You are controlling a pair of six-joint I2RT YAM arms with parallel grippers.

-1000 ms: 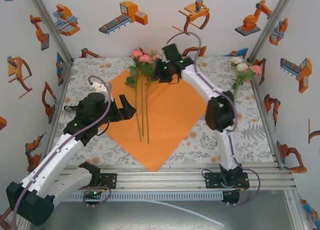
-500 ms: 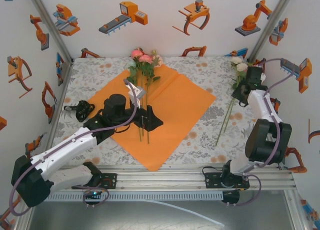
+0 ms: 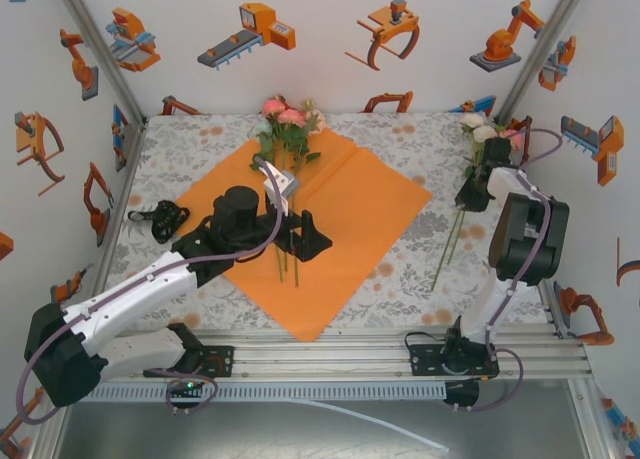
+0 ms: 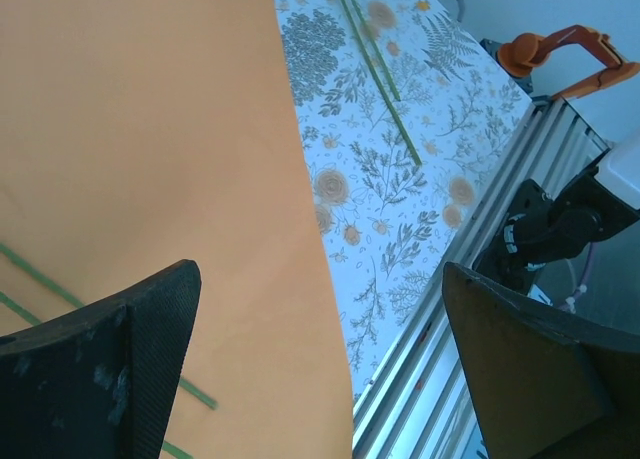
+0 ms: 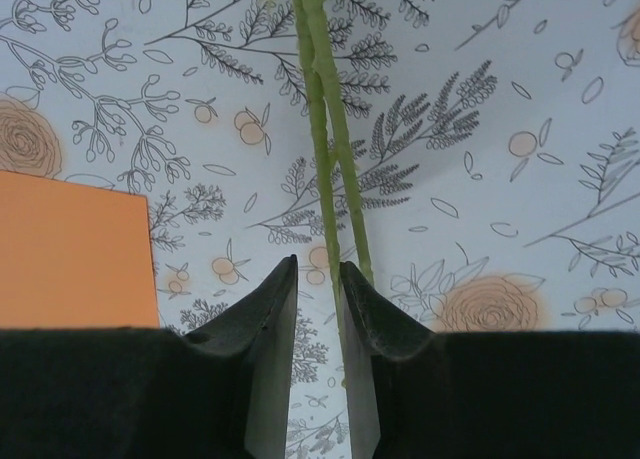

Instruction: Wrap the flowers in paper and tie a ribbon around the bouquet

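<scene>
Left hand: the left hand point(image 3: 306, 237) hangs wide open well above the paper point(image 3: 370, 204), just beside the near ends of the stems, holding nothing.
Paper: flat and unfolded, a diamond on the bench point(image 3: 400, 289), one corner towards the arms.
Ribbon: the ribbon point(image 3: 160, 219) lies bunched on the bench left of the paper, well apart from both hands.
First flowers: the first flowers point(image 3: 284, 139) lie on the paper's far-left part, blooms at the far corner, stems pointing near.
Right hand: the right hand point(image 5: 318, 271) is low over the bench at the far right, fingers point(image 5: 265, 309) narrowly apart with two green stems beneath them. They do not pinch yet.
Second flowers: the second flowers point(image 3: 484, 134) lie on bare bench right of the paper.
Step, as I judge it: fetching the second flowers to join the first.
Doing it well: catch both stems in one grip and lift clear before travelling so the ends don't drag. Lay them alongside the first with blooms level.
Risk: one thin stem may slip out, and the left hand could brush the laid stems askew.
</scene>
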